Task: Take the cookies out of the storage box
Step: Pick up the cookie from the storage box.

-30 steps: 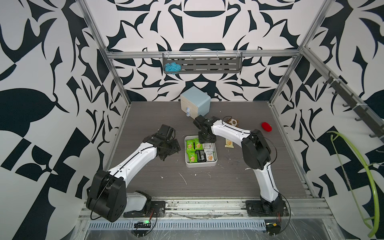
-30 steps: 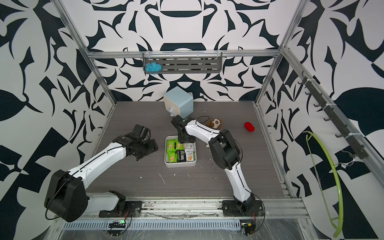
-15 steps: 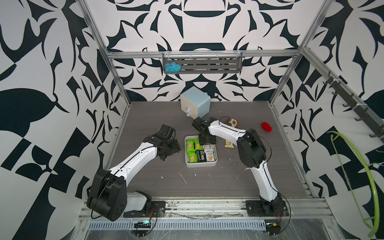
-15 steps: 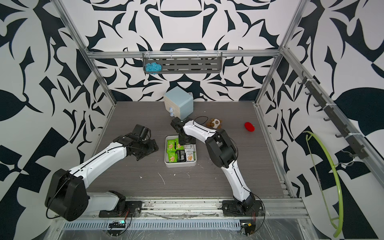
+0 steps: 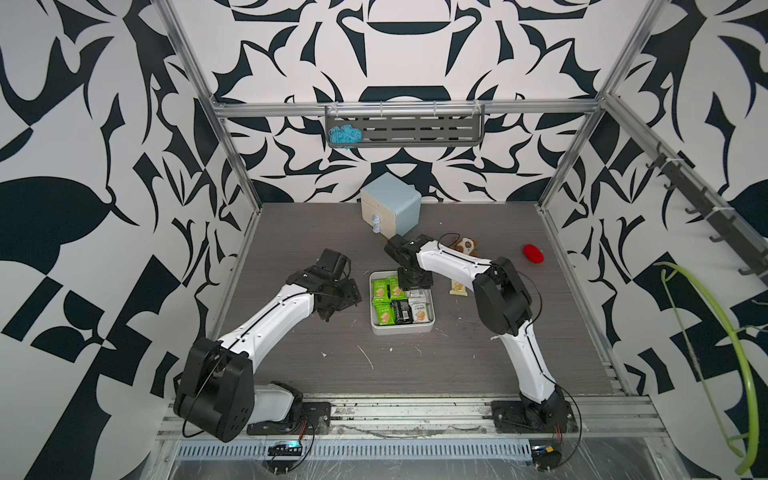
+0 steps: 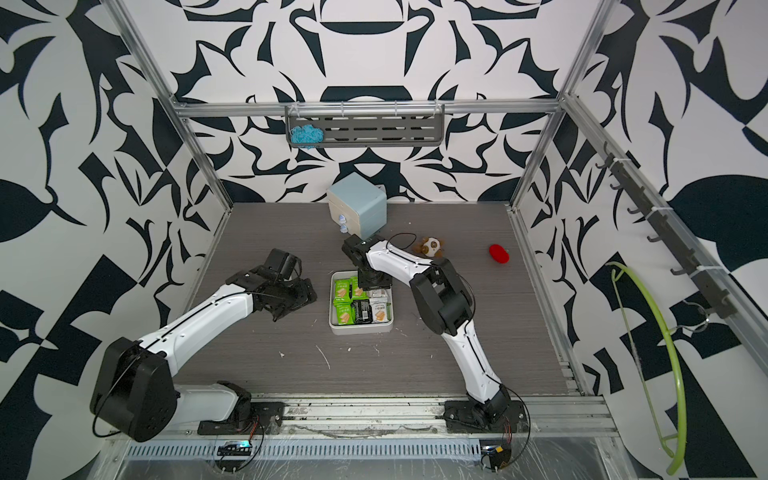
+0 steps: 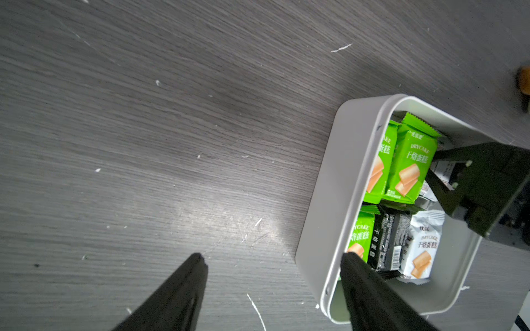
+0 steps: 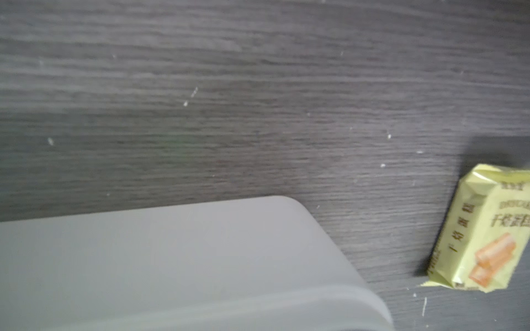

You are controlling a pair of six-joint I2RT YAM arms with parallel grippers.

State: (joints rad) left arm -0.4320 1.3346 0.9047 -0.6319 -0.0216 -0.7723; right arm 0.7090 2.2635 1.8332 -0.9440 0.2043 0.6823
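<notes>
Cookies marked "DRYCAKE" lie in the storage box on the desk; a yellow packet lies beside it. The left hand is spread and empty. The right hand is inside the box, grip unclear.

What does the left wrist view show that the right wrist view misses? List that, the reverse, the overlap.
Left wrist only: green cookie packets, a black packet and a white packet in the storage box; the open left pincer; the right pincer reaching in. Right wrist only: a pale yellow packet on the table. Both: storage box, table.
</notes>
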